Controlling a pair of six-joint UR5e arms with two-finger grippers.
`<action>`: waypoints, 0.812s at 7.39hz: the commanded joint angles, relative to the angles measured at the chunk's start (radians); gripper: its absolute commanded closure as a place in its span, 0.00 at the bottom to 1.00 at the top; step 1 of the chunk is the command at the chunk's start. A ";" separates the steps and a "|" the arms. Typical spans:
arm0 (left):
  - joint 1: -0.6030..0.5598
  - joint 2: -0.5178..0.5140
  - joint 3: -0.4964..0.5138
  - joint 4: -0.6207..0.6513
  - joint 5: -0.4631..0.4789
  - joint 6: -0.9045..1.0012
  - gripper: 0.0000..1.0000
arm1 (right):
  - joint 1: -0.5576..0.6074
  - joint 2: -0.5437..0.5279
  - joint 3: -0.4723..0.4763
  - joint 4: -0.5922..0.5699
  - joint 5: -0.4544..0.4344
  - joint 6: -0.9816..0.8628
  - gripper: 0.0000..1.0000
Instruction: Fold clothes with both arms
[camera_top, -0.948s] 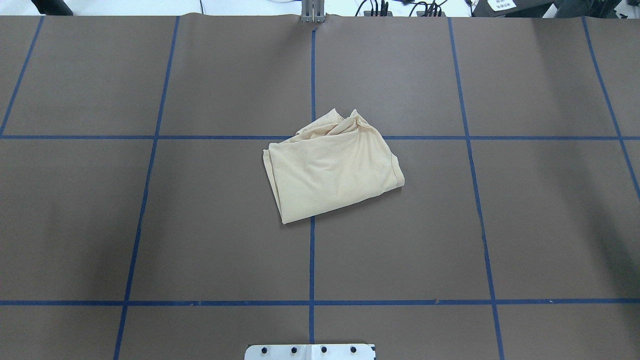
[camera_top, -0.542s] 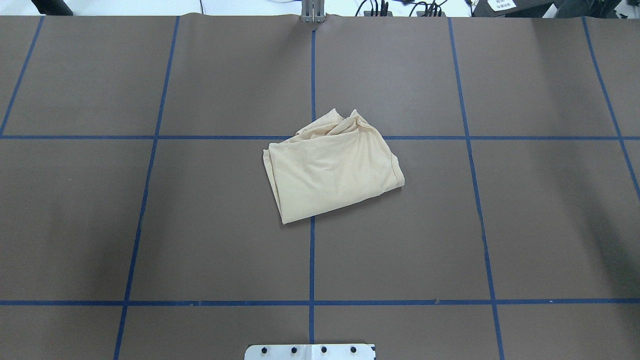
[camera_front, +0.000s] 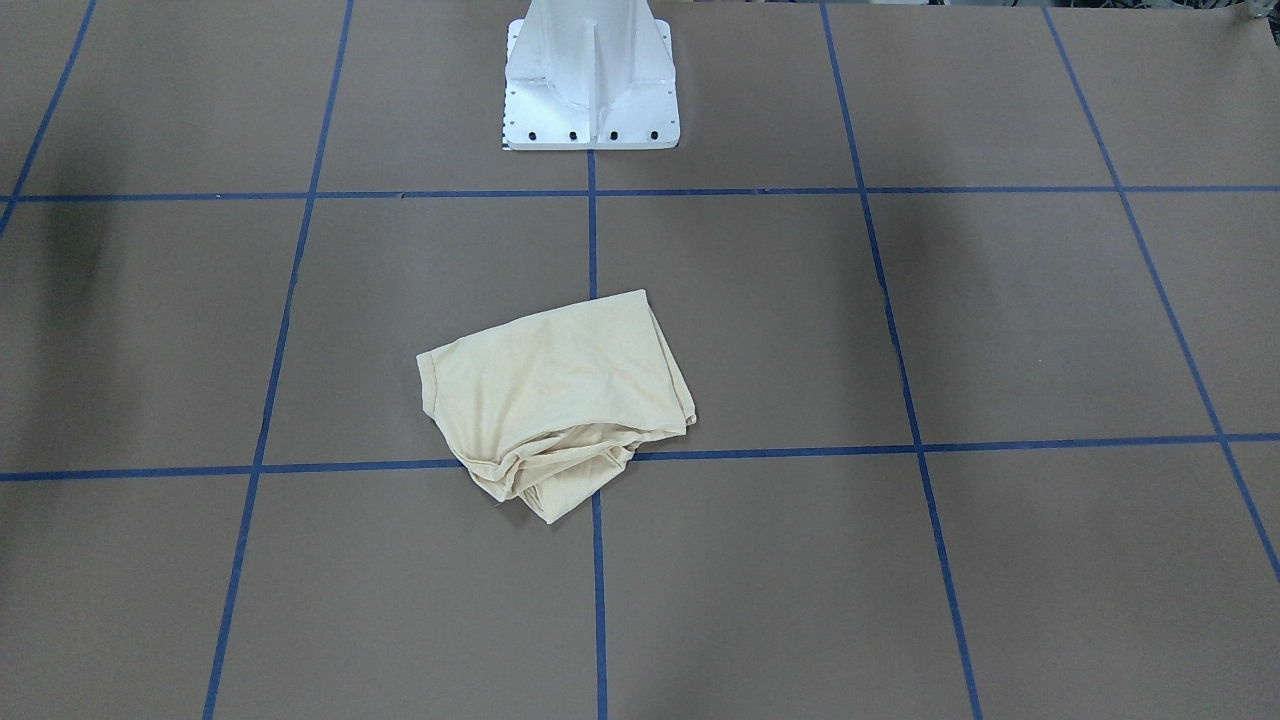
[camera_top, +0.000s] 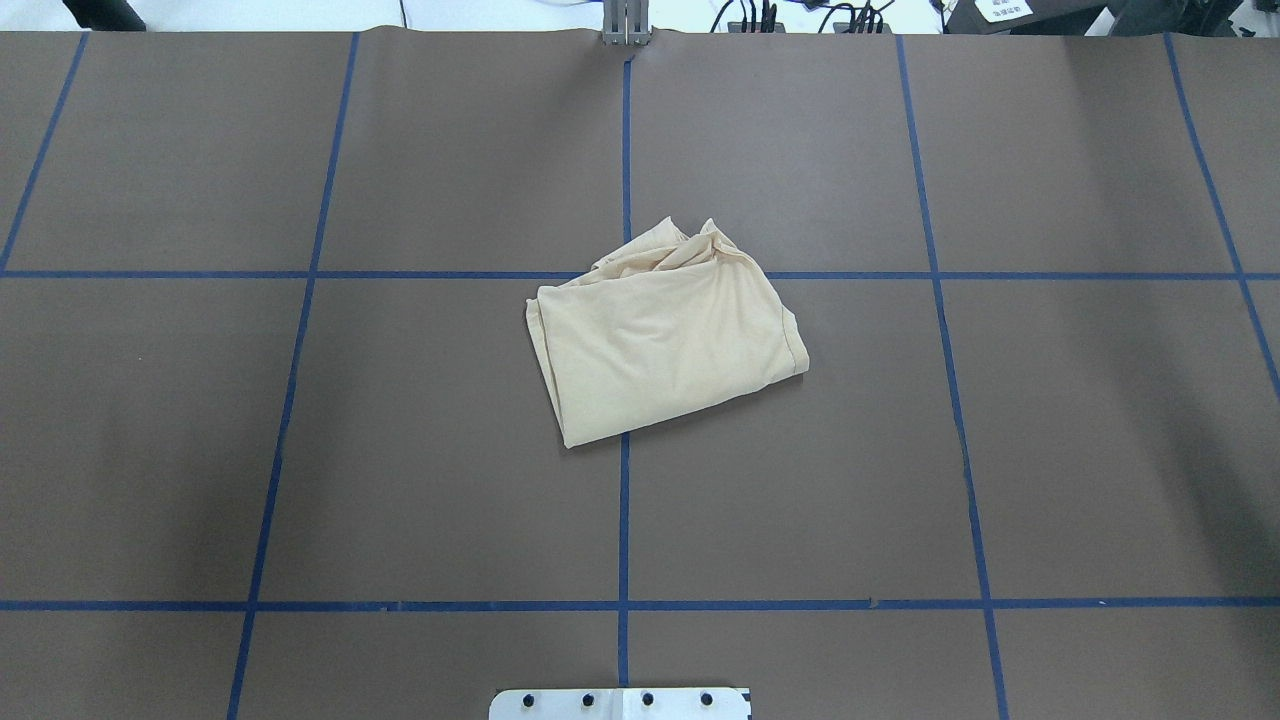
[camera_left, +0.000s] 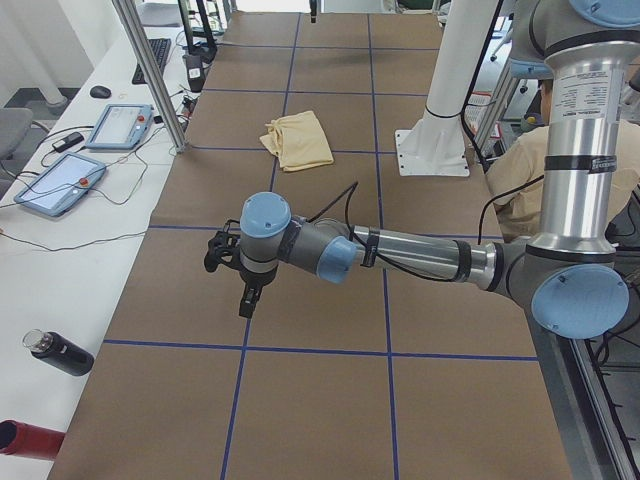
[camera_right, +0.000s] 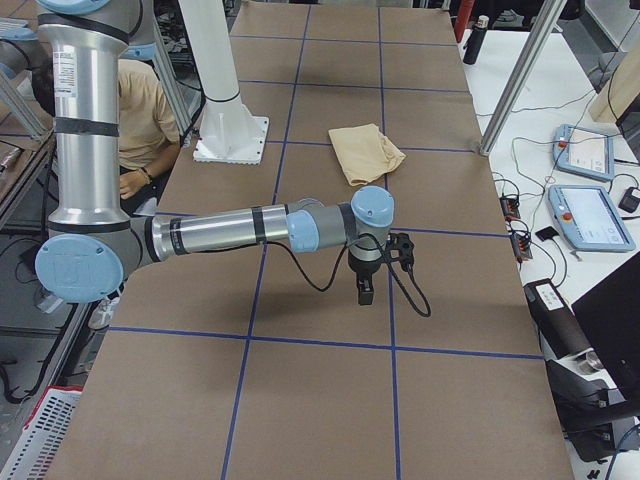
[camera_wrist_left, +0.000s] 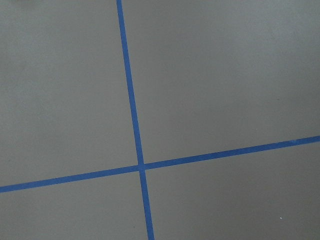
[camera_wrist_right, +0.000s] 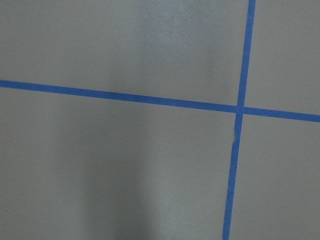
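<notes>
The pale cream T-shirt of thin fabric (camera_top: 665, 340) is laid as a compact, roughly rectangular packet at the middle of the brown paper-covered table (camera_top: 300, 450), over a crossing of the blue tape lines (camera_top: 624, 520). No sleeve is left showing, though the far edge is bunched. The folding is judged all but done, with only tidying left. The black left gripper (camera_left: 246, 298) is hung over bare table, well apart from the packet, and nothing is seen in it. Its finger spread cannot be told. The black right gripper (camera_right: 361, 288) is likewise empty over bare table, and its finger spread cannot be told either.

Folded cream T-shirt (camera_front: 555, 395) on brown table (camera_front: 1000, 330), white pedestal (camera_front: 592, 75)
</notes>
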 joint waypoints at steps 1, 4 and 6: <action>0.001 0.006 -0.004 0.000 0.001 -0.001 0.00 | 0.000 -0.007 0.007 -0.002 0.007 0.000 0.00; 0.001 0.008 0.001 0.000 0.001 -0.001 0.00 | 0.000 -0.009 0.001 -0.002 0.009 -0.001 0.00; 0.003 0.008 0.001 0.000 0.001 -0.001 0.00 | 0.000 -0.012 0.002 -0.002 0.010 -0.002 0.00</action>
